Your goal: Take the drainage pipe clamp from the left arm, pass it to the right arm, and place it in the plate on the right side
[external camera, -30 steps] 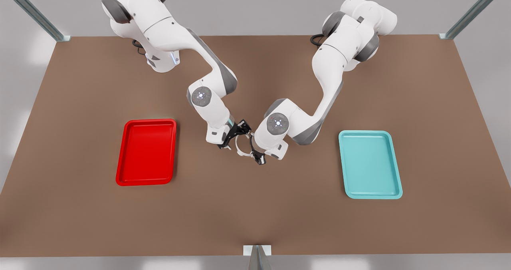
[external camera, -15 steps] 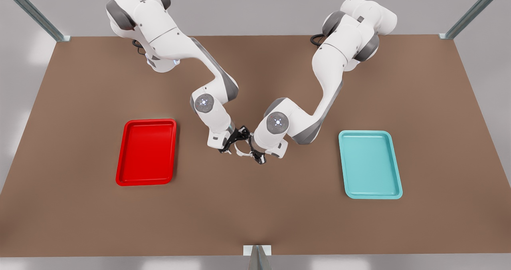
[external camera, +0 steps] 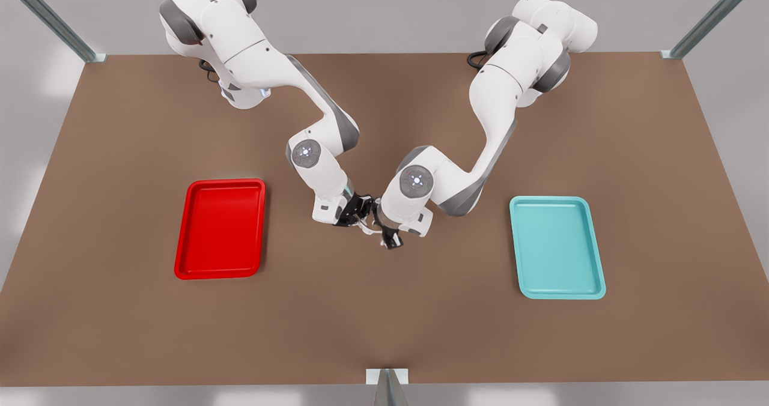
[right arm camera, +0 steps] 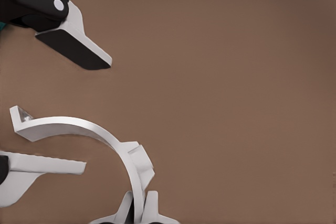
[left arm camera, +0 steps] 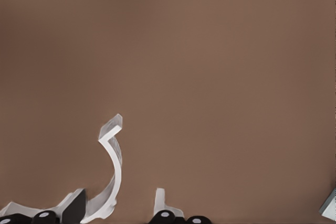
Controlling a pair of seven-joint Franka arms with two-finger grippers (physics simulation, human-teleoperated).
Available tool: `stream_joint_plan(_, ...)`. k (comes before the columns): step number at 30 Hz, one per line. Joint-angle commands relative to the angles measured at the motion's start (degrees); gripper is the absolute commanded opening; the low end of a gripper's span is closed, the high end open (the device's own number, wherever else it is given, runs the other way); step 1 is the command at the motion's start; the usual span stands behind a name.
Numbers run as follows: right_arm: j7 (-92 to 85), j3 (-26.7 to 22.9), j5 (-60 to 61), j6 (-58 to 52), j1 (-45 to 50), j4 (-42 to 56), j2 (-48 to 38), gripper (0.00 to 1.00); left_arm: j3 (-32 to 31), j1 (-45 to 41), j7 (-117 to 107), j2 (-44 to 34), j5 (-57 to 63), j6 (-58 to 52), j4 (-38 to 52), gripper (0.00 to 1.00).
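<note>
Gripping drainage pipe clamp (right arm camera: 89, 129) with right arm (external camera: 312, 160) jaws, left arm (external camera: 420, 184) jaws released for handover; next, toward plate (external camera: 220, 182) at nine o'clock.

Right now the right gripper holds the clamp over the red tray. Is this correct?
Not quite. The right gripper holds the clamp over the bare table, between the red tray and the teal tray; the front view shows it.
</note>
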Motion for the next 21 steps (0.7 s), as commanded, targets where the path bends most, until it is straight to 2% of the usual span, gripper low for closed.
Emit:
stream_joint_plan(1, 2.22, -0.01, -0.55, -0.4, 0.01, 0.27, -0.05, 0.21, 0.09, 0.39, 6.09, -0.98, -1.82, -4.4, 0.08, 1.0)
stream_joint_plan(3, 2.05, -0.01, -0.55, -0.4, 0.01, 0.18, 0.03, 0.21, -0.26, 3.37, 15.66, -3.53, -2.61, -12.83, 1.57, 1.0)
stream_joint_plan(6, 1.7, -0.01, -0.55, -0.49, -0.43, -0.61, -0.4, 0.21, -0.26, 14.53, 44.21, -8.98, -4.81, -29.45, 3.42, 1.0)
stream_joint_plan(9, -0.5, -1.07, -3.36, -9.54, -7.28, -0.7, -2.69, 0.21, -0.18, 26.92, 111.5, -13.72, -4.64, -42.55, 3.68, 1.0)
stream_joint_plan(12, -17.89, -1.07, -4.07, -12.44, -19.06, 0.27, -2.87, 0.21, -0.79, 35.98, 166.84, -16.36, 0.01, -51.95, 3.68, 1.0)
stream_joint_plan(13, -23.61, -1.07, -4.07, -12.62, -22.13, 0.71, -2.6, 0.21, -0.71, 31.25, 166.41, -21.62, 8.27, -50.81, -2.27, 1.0)
stream_joint_plan(14, -30.64, -1.24, -4.77, -12.97, -25.91, 1.94, -1.64, 0.21, -0.62, 30.27, 165.18, -33.13, 5.66, -35.98, -20.81, 1.0)
stream_joint_plan(15, -31.61, -2.47, -9.06, -13.67, -27.41, 3.69, -0.32, 0.21, -0.53, 30.45, 164.65, -35.87, 3.54, -34.1, -24.45, 1.0)
stream_joint_plan(18, -33.72, -5.2, -18.83, -18.59, -30.49, 4.4, -0.05, 0.21, -0.79, 29.74, 164.65, -33.94, 3.28, -35.87, -22.25, 1.0)
stream_joint_plan(19, -33.9, -6.52, -21.91, -23.6, -30.58, 4.23, -1.02, 0.21, -0.79, 29.48, 165.0, -32.27, 3.19, -36.13, -19.79, 1.0)
stream_joint_plan(21, -36.18, -6.52, -22.53, -25.98, -31.45, 2.03, -1.64, 0.21, -0.09, 32.47, 165.35, -26.21, -2.53, -36.57, -15.04, 1.0)
